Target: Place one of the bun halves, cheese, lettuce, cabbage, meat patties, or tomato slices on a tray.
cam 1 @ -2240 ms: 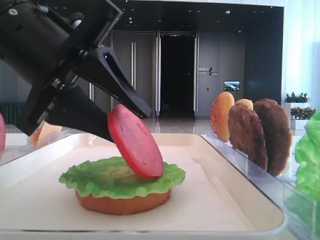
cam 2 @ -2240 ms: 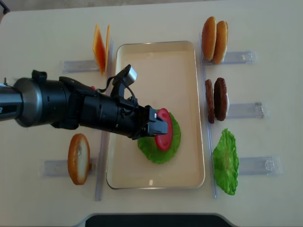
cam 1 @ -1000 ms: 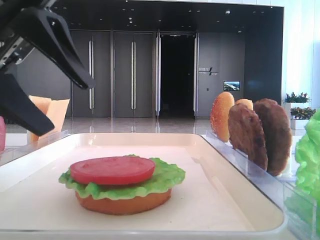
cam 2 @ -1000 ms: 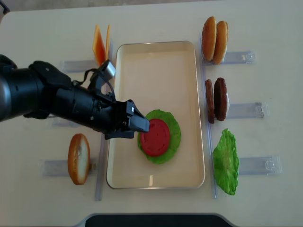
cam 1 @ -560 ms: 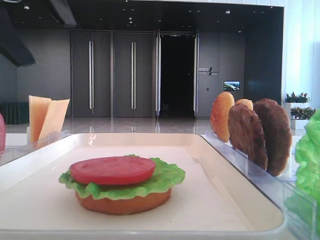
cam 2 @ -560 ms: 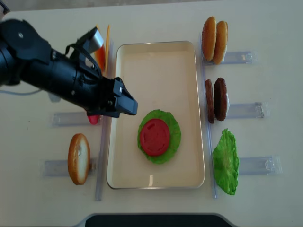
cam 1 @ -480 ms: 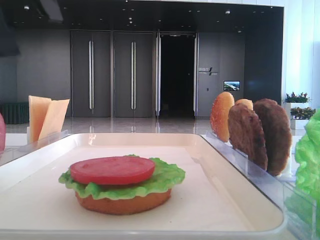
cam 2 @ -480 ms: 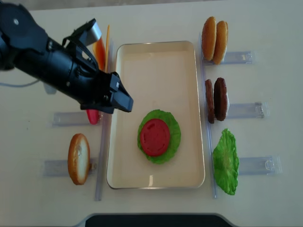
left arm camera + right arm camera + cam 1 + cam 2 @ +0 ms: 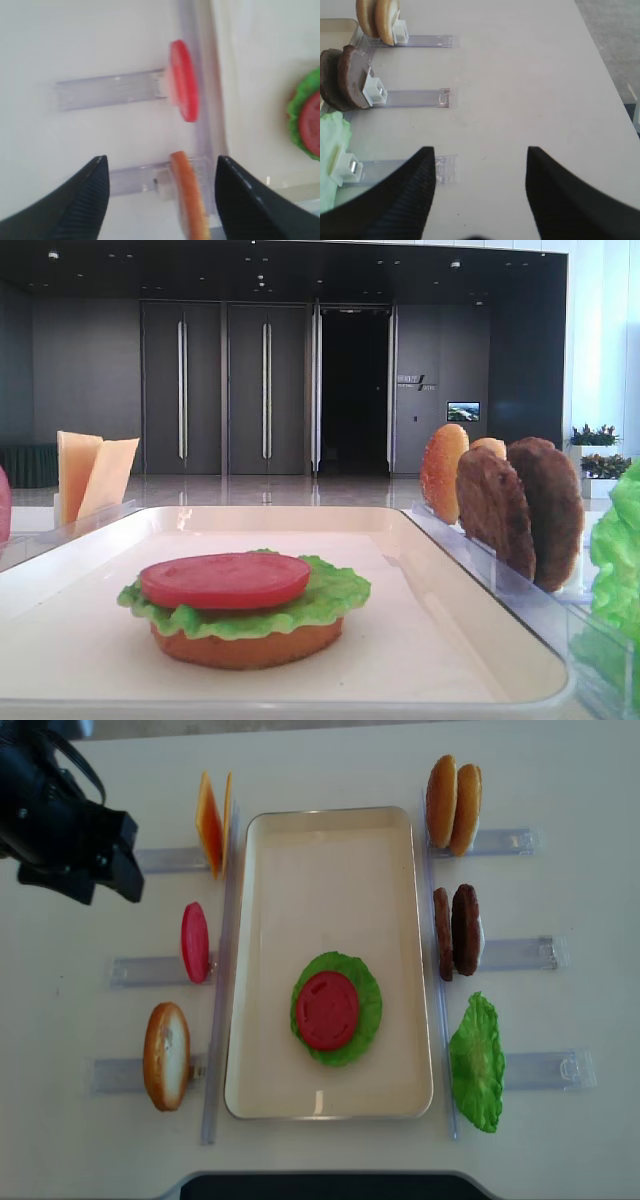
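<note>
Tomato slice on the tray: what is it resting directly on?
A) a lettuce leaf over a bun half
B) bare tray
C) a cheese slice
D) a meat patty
A: the tomato slice lies flat on the lettuce leaf, which covers a bun half.

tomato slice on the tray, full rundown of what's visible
The tomato slice is a smooth, matte red-pink disc, plastic-looking, with a faint raised ring on its top face. It lies flat, face up, on the lettuce, whose ruffled green edge shows all round it. Under the lettuce sits a bun half, the stack resting on the cream tray, toward its near end. Nothing grips or touches the slice from above.
</note>
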